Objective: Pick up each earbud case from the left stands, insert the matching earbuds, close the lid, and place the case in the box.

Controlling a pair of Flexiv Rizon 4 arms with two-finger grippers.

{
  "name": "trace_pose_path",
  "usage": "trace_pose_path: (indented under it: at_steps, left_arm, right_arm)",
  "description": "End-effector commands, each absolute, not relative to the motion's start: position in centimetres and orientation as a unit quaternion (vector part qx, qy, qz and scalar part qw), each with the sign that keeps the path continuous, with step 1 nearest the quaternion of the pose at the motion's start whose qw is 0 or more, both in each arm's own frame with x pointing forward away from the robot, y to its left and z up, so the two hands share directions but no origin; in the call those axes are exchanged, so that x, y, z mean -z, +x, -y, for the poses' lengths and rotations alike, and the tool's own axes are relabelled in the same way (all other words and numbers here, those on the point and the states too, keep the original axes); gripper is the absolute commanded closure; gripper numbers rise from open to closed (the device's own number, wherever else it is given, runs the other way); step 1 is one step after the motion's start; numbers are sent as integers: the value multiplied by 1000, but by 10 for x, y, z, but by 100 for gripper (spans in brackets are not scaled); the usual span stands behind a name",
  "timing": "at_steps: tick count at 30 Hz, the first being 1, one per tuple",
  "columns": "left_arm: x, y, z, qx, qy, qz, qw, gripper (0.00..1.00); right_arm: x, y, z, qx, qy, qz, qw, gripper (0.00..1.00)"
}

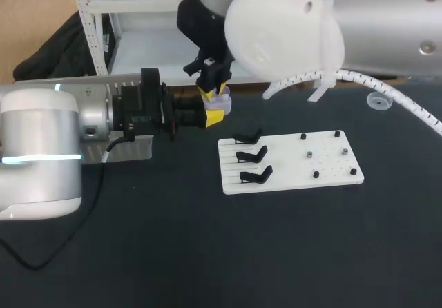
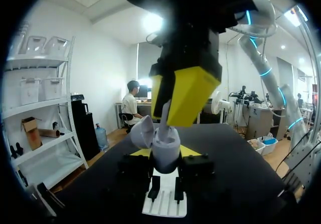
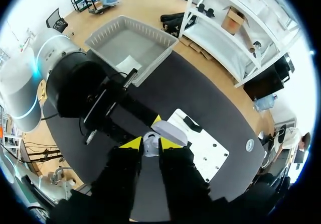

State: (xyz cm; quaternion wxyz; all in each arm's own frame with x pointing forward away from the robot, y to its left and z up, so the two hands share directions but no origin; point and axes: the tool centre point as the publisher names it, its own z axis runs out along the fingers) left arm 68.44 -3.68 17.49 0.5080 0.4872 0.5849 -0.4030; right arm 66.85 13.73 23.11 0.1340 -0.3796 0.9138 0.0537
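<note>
left gripper [image 1: 210,108] holding earbud case [image 2: 165,151], right gripper [image 3: 150,143] pinching earbud [image 2: 164,116], dark table [image 1: 207,253]

The earbud case [image 1: 221,101] was of a pale lilac-white colour. My left gripper [image 1: 213,108] and my right gripper [image 3: 150,144] both had bright yellow tips on black bodies. The table [image 1: 207,253] was plain black. The board [image 1: 324,173] was white and its three stands [image 1: 250,157] were black. The box [image 3: 131,45] was light grey.

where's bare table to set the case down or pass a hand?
Bare table in front of the board and right of it. Crowded behind the stands: left end effector and right end effector meet at the case.
</note>
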Motion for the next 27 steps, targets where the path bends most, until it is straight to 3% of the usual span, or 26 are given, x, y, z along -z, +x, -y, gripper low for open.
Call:
trace_pose_path:
  at_steps: [1, 27]
  left_arm:
    - [-174, 684, 37, 402, 486, -585, 510, 100]
    - [-174, 684, 37, 402, 486, -585, 510, 100]
  right_arm:
    - [-229, 670, -139, -52, -379, -914, 132, 100]
    - [-214, 674, -140, -36, -373, -920, 116, 100]
